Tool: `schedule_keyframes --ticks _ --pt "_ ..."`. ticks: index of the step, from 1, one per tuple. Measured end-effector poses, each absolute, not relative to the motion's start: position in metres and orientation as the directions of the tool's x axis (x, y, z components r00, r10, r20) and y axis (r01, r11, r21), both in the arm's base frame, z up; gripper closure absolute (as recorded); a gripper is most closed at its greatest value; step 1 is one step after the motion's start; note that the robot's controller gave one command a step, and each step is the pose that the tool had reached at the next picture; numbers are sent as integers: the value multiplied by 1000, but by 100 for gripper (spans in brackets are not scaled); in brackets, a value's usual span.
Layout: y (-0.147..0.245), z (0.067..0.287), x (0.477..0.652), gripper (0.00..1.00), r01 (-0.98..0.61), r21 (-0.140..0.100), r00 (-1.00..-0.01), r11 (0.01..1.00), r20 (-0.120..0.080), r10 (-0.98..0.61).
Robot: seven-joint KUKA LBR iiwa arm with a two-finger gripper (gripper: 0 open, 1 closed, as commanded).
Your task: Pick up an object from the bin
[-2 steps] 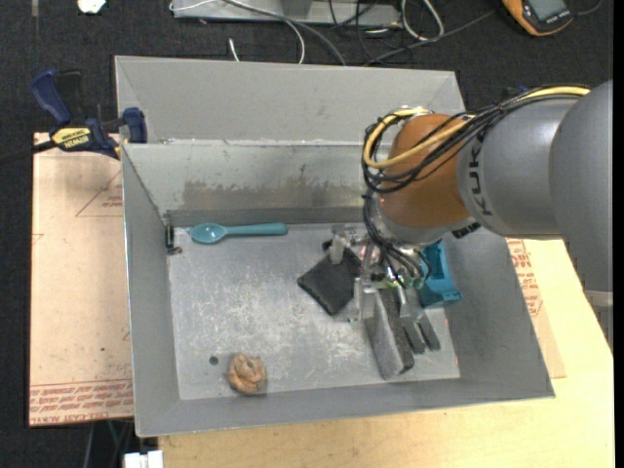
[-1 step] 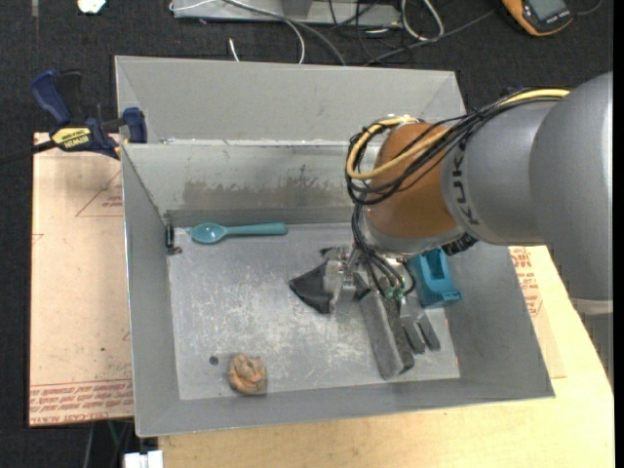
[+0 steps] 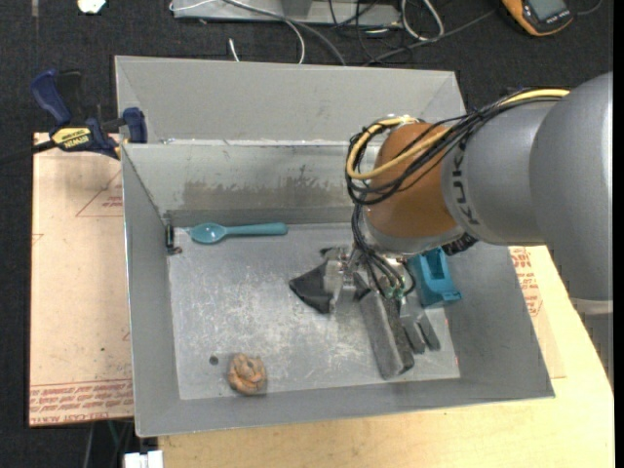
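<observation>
Nearest the front rim, a brown coiled lump (image 3: 247, 373) is seen at the lower left of the bin (image 3: 146, 291), with bare floor left open around it. Right of centre the gripper (image 3: 405, 354) is set low by the front wall, flanked by a blue plastic block (image 3: 434, 279) just beside it and a dark wedge-shaped piece (image 3: 312, 289) to its left; whether it is open or closed cannot be told. Farthest back, a teal spoon (image 3: 237, 231) is laid along the rear wall's foot.
</observation>
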State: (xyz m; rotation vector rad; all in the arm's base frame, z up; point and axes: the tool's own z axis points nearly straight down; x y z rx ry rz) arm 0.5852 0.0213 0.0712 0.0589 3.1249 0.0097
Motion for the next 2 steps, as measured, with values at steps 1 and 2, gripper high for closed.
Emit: schedule_keyframes --ticks 1,2 --pt "22 123 591 100 42 7 -999 999 -12 42" --pt "32 192 595 100 55 7 -998 998 -13 55"
